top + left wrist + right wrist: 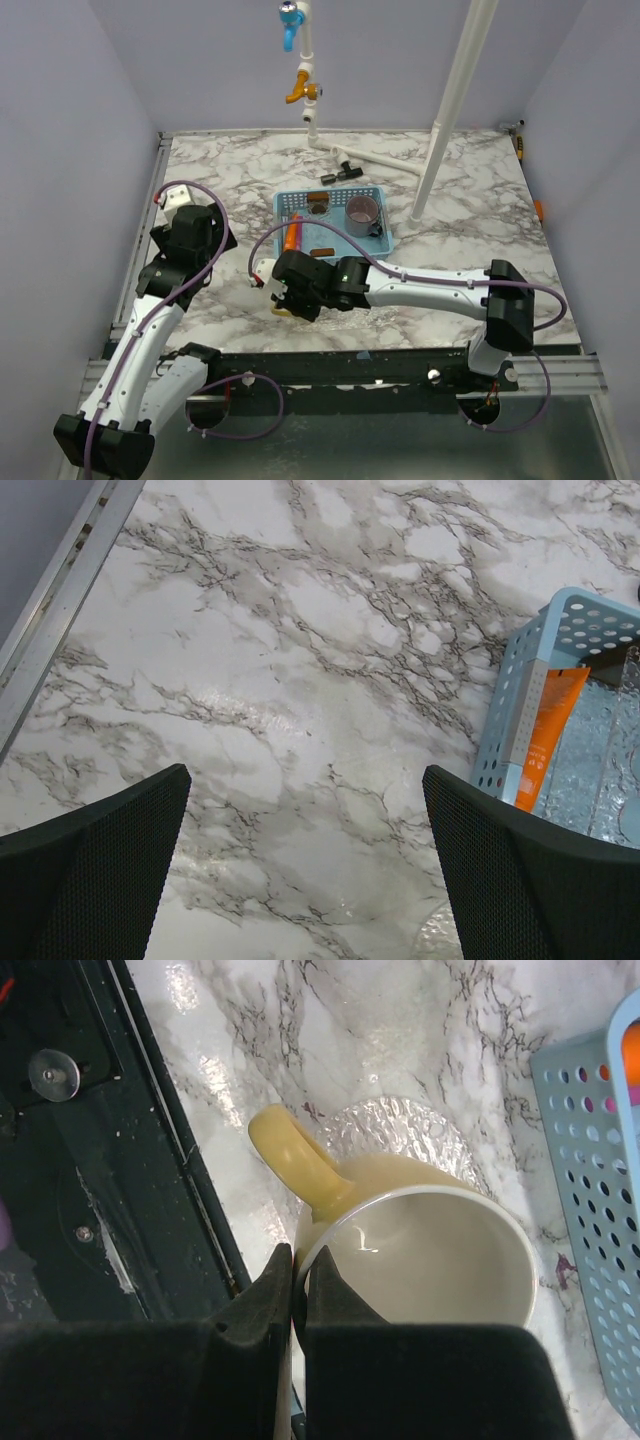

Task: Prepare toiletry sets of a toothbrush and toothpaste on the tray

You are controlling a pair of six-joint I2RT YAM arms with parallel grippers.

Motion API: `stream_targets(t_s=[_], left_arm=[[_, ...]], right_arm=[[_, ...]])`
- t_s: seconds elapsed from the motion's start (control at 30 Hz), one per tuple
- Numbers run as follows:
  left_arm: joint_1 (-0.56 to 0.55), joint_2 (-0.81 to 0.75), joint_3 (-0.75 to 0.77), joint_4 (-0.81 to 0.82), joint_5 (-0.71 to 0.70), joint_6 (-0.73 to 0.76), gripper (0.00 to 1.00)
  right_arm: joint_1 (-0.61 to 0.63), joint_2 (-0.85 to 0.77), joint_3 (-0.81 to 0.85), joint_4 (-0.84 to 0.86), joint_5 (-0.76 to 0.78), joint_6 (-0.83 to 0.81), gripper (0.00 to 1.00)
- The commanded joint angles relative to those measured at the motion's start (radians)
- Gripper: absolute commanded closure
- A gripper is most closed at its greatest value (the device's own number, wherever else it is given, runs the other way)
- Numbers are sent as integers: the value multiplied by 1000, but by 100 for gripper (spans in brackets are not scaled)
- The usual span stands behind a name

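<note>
The orange toothpaste [291, 236] lies along the left inside wall of the light blue perforated tray [330, 191]. It also shows in the left wrist view [548, 735], just inside the tray wall [580, 620]. No toothbrush shows in any view. My left gripper [218, 240] [306, 771] is open and empty, above bare marble left of the tray. My right gripper [290, 292] [298, 1260] is shut on the rim of a yellow mug [420, 1260], one finger inside and one outside, near the table's front edge.
The tray holds a mauve cup [362, 212] with a dark handle [318, 205]. A clear bumpy disc [400, 1125] lies under the mug. The tray's corner [590, 1160] is behind the mug. White pipes [455, 100] and a black fitting [340, 175] stand behind the tray.
</note>
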Motion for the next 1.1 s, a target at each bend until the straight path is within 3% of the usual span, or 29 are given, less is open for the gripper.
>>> stream_targets(t_s=[0.0,0.9,1.07], left_arm=[[5,-4,34,-29,-64,-23,1],[10,-25,25,-21,-59,-29,1],[10,-24,25,-21,-55,-28,1]], right_arm=[[14,15,-7,96,1,8,100],[22,93,-19,124,94,9,99],[22,98,-16,122,93,14,87]])
